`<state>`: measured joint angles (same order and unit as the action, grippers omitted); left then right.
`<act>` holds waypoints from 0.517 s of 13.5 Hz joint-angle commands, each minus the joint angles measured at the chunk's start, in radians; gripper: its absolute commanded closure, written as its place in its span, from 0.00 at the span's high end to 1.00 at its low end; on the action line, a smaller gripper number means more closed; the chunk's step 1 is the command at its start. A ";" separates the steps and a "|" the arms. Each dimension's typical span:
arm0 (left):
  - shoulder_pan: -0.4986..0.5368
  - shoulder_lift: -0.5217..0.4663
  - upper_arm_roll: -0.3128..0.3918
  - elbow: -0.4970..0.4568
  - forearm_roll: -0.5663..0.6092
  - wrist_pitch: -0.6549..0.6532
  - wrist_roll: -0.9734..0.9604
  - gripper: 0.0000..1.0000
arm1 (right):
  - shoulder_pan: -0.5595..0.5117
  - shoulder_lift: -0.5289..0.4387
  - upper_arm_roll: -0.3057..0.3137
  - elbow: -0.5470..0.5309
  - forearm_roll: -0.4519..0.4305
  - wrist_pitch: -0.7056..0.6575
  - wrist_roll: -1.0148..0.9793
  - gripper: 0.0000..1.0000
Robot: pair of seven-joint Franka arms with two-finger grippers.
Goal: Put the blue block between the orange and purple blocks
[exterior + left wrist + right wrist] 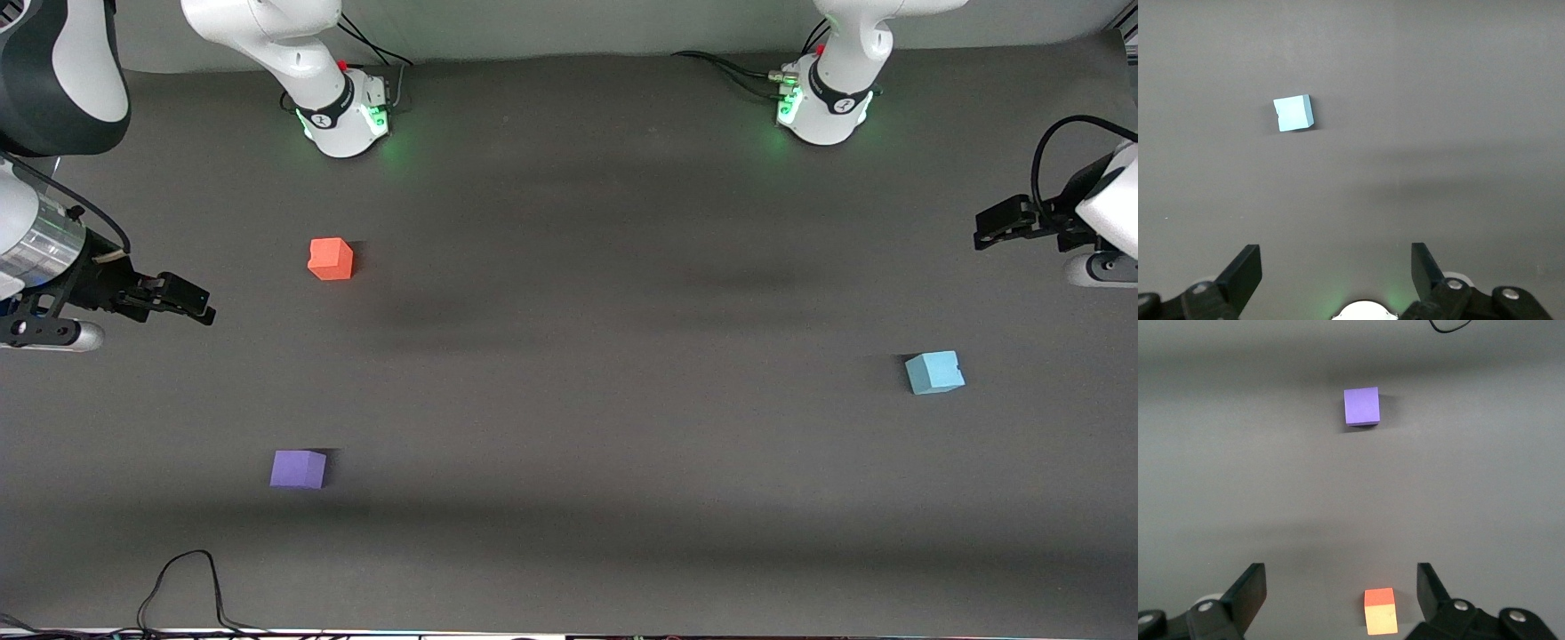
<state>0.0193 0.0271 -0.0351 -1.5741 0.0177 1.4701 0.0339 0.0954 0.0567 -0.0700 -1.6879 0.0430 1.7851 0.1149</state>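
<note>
Dark grey matte table (pixel 569 427): small sky-blue foam cube (pixel 934 372), notch on one top edge, sits toward the left arm's end, well apart from orange-red foam cube (pixel 331 259). Violet foam cube (pixel 298 468) lies nearer the camera than the orange one. Left gripper (pixel 1336 277) and right gripper (pixel 1341 597) hang empty, fingers spread.

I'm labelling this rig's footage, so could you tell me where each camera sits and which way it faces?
Front view: high across the table, facing both bases; blue block, left gripper, right gripper.
Left wrist view: on the left arm, looking down past its open fingers at the blue block.
Right wrist view: looking down past open fingers at the orange block and purple block.
All blocks also show in front.
</note>
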 commanded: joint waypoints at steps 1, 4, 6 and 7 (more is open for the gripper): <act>-0.009 -0.022 0.006 -0.020 -0.010 0.012 -0.017 1.00 | 0.009 0.005 0.002 0.013 -0.021 -0.012 0.002 1.00; -0.007 -0.021 0.008 -0.018 -0.016 0.010 -0.014 1.00 | 0.009 0.003 0.002 0.011 -0.020 -0.012 0.008 1.00; -0.001 -0.019 0.008 -0.023 -0.019 0.009 -0.008 1.00 | 0.009 0.003 0.002 0.011 -0.020 -0.016 0.008 1.00; 0.002 -0.019 0.011 -0.023 -0.024 0.010 -0.006 1.00 | 0.007 0.005 0.002 0.011 -0.020 -0.027 0.009 1.00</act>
<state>0.0195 0.0271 -0.0326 -1.5754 0.0116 1.4701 0.0324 0.0962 0.0571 -0.0655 -1.6879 0.0410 1.7820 0.1149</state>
